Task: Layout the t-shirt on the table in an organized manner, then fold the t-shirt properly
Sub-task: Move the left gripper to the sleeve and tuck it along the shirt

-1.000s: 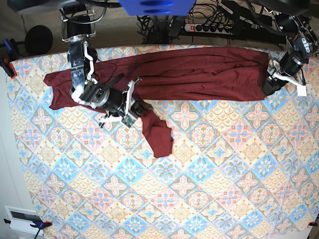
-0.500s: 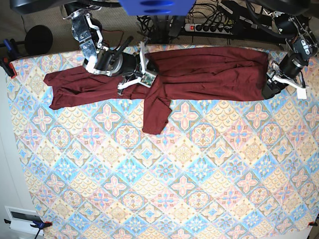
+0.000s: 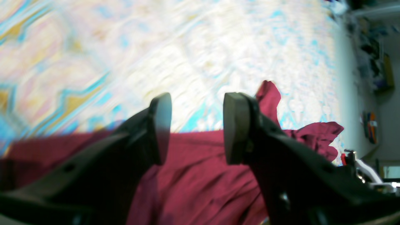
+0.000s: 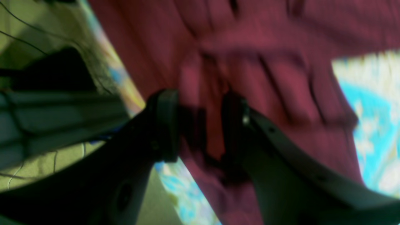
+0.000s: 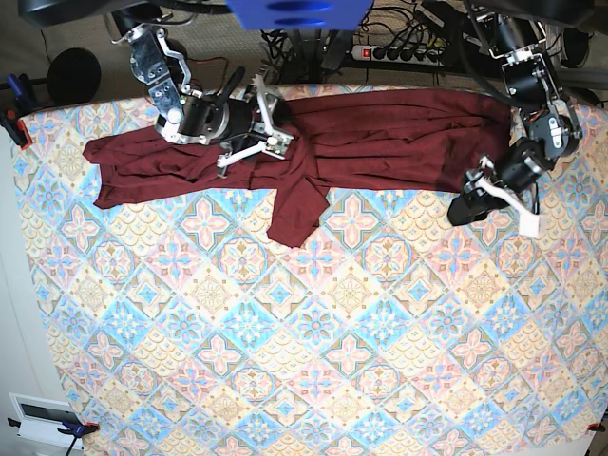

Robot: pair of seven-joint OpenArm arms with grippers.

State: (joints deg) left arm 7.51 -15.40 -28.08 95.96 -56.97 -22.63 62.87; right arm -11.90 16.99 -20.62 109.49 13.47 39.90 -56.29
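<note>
The dark maroon t-shirt (image 5: 399,142) lies stretched along the far edge of the table (image 5: 332,332), with one sleeve (image 5: 299,204) drooping toward the front. My right gripper (image 5: 280,123) hovers over the shirt's middle-left. In the right wrist view this gripper (image 4: 200,125) is open, with wrinkled t-shirt fabric (image 4: 265,47) showing in the gap and the table (image 4: 368,125) beside it. My left gripper (image 5: 465,207) is just in front of the shirt's right end. It stands open and empty (image 3: 193,125) over the t-shirt's hem (image 3: 203,181) and the patterned table (image 3: 187,47).
A power strip (image 5: 399,52) and cables lie behind the far edge. A round black object (image 5: 74,76) and a clamp (image 5: 14,123) sit at the back left. A white device (image 5: 43,418) is at the front left corner.
My right gripper carried shirt fabric from the mid-left of the table up onto the shirt near the far edge, then opened. My left gripper moved from the shirt's right end toward the front and left.
</note>
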